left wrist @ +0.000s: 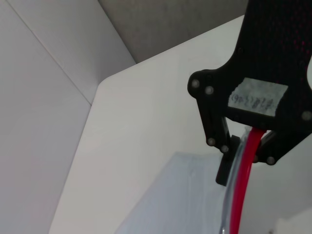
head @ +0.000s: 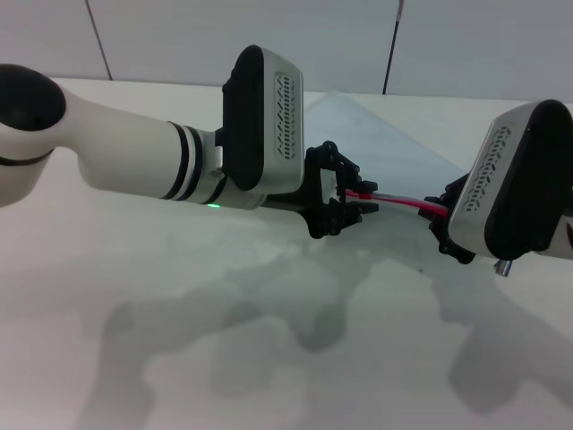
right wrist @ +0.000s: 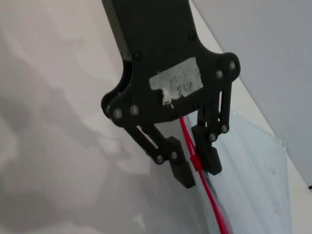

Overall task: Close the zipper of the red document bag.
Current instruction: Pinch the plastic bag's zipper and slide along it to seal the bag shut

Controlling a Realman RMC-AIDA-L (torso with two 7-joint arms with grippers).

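Observation:
The red document bag (head: 394,152) is a translucent pale sleeve, its near long edge raised off the white table (head: 134,269). Along that edge runs the zipper (head: 403,203), a thin bright red strip stretched between my two grippers. My left gripper (head: 367,198) is shut on the zipper's left end. In the left wrist view the zipper (left wrist: 243,185) leaves the left gripper (left wrist: 248,156) and runs along the bag (left wrist: 180,195). My right gripper (head: 439,219) pinches the strip further right. In the right wrist view the zipper (right wrist: 207,195) passes between the right gripper's (right wrist: 196,168) black fingers (right wrist: 181,168), at a small red lump.
The white table stretches around the bag, and grey wall panels (head: 269,36) stand behind it. The arms' shadows (head: 295,296) lie on the table in front. In the left wrist view the table's far corner (left wrist: 105,85) meets the wall.

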